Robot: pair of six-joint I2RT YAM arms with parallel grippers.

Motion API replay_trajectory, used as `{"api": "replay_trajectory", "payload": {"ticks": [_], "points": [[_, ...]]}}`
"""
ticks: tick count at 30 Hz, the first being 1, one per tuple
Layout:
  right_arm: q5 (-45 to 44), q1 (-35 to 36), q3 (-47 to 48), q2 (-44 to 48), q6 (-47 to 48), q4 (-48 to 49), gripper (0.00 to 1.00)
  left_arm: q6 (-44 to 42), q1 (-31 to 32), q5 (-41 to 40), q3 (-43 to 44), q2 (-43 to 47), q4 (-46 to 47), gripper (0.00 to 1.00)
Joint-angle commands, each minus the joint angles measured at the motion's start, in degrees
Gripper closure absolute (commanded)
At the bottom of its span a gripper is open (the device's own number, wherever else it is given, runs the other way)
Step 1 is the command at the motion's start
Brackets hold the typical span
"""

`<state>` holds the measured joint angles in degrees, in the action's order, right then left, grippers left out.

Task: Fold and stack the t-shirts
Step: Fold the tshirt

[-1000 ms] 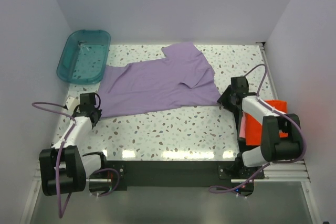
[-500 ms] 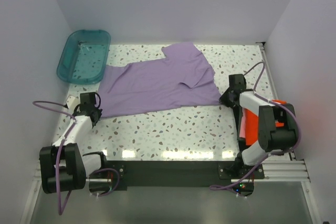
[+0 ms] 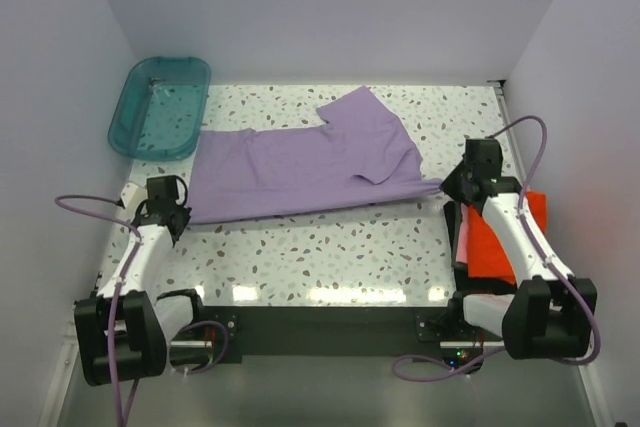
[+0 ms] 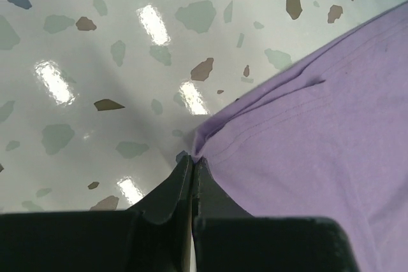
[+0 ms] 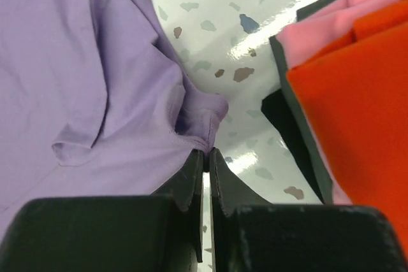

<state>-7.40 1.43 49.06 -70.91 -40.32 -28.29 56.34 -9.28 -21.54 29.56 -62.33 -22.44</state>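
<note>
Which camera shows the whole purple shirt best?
The top view: the purple shirt lies spread out, with nearly its whole outline visible. The left wrist view shows only the corner pinched by the left gripper; the right wrist view shows only the edge pinched by the right gripper.

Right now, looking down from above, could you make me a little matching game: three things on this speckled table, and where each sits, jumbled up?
Things:
1. lavender-purple cloth t-shirt
2. bright orange-red folded t-shirt
3. teal see-through plastic tub

Places:
A. far left corner of the speckled table
B. spread out across the middle
C. near the right edge

Pairs: 1-B; 2-C; 3-A
</note>
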Motion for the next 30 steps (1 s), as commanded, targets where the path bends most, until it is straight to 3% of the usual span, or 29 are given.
{"api": "replay_trajectory", "payload": {"ticks": [1, 9, 12, 13, 14, 15, 16, 17, 19, 22, 24, 27, 30], "points": [[-1.7, -2.9, -0.4, 5.9, 3.7, -7.1, 1.0, 0.1, -0.9, -2.1, -0.5, 3.8, -3.7, 1.0], [0.3, -4.6, -7.6, 18.7, 3.3, -15.6, 1.0, 4.2, -1.1, -2.6, -4.9, 13.2, -11.7, 1.0], [-0.3, -4.7, -8.1, 21.6, 3.1, -18.6, 0.96, 5.4, -0.8, -2.3, -5.9, 16.9, -13.2, 0.93], [-0.1, -4.7, -8.1, 23.2, 3.0, -19.1, 0.88, 6.1, -0.8, -1.8, -5.6, 17.5, -13.7, 0.79], [0.7, -4.7, -7.8, 23.5, 2.9, -19.9, 0.66, 6.4, -0.9, -0.7, -5.2, 17.9, -14.2, 0.7], [1.1, -4.7, -7.3, 23.9, 2.9, -20.2, 0.56, 6.2, -1.0, -0.3, -4.2, 18.5, -14.5, 0.61], [1.5, -4.7, -6.9, 24.2, 3.5, -20.0, 0.47, 5.9, -0.9, -0.2, -3.4, 18.8, -14.9, 0.45], [1.3, -4.7, -5.9, 24.3, 3.9, -18.9, 0.39, 5.2, -1.0, -0.1, -2.5, 19.1, -15.1, 0.4], [2.6, -4.7, -4.9, 23.9, 6.1, -17.0, 0.32, 2.7, -1.0, -0.1, 0.0, 19.8, -15.1, 0.29], [4.1, -4.2, -3.1, 20.1, 7.7, -14.6, 0.32, -2.4, -0.9, 0.6, 3.3, 20.3, -13.2, 0.29], [4.3, -2.1, -3.4, 17.6, 7.5, -11.0, 0.34, -7.3, -0.9, 4.8, 4.1, 20.1, -7.9, 0.34], [0.9, 5.3, -4.3, 13.1, 5.0, -5.6, 0.41, -9.9, -0.6, 13.5, 3.7, 18.1, -2.0, 0.44], [-3.8, 14.4, -3.5, 7.5, 1.7, -1.4, 0.43, -11.6, 0.9, 18.2, 3.1, 15.8, 2.0, 0.46]]}}
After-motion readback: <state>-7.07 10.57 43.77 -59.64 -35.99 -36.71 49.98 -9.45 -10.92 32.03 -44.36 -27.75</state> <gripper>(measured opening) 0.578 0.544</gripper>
